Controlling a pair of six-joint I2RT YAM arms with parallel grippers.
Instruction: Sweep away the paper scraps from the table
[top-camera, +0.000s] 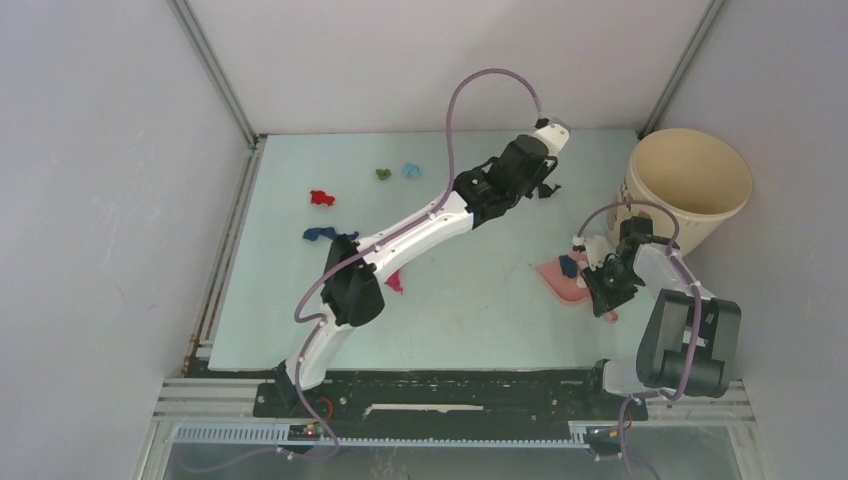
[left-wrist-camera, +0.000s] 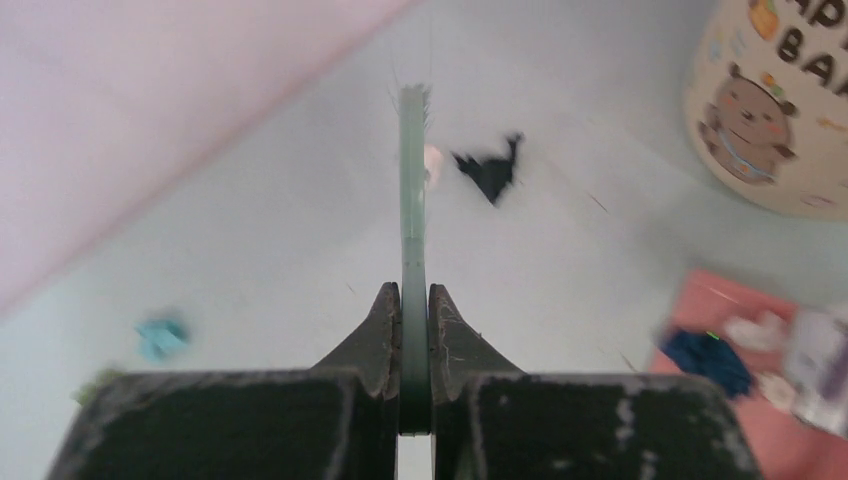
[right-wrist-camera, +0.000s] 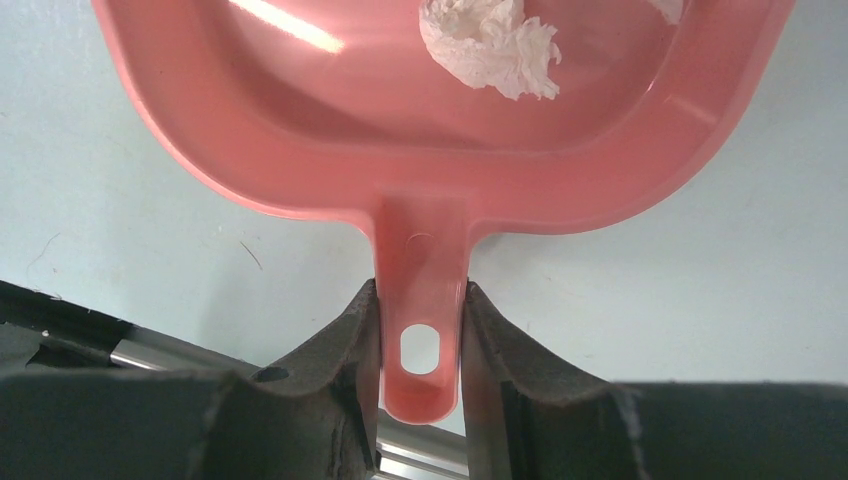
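Note:
My left gripper (top-camera: 543, 188) is shut on the teal-green hand brush (left-wrist-camera: 412, 200), seen edge-on above the table (top-camera: 470, 310). A dark blue scrap (left-wrist-camera: 490, 172) and a pale pink bit (left-wrist-camera: 433, 160) lie just right of its bristle tip. My right gripper (top-camera: 606, 288) is shut on the handle (right-wrist-camera: 420, 300) of the salmon-pink dustpan (top-camera: 556, 274), which rests on the table. It holds a white scrap (right-wrist-camera: 490, 45) and a blue scrap (top-camera: 568, 265). Red (top-camera: 321, 198), green (top-camera: 382, 174), light blue (top-camera: 411, 170), dark blue (top-camera: 320, 234) and magenta (top-camera: 395, 282) scraps lie on the left half.
A tall beige waste bin (top-camera: 690, 185) with a bear print stands at the table's far right, just behind the dustpan. Grey walls close in the back and sides. A metal rail (top-camera: 450, 385) runs along the near edge by the arm bases.

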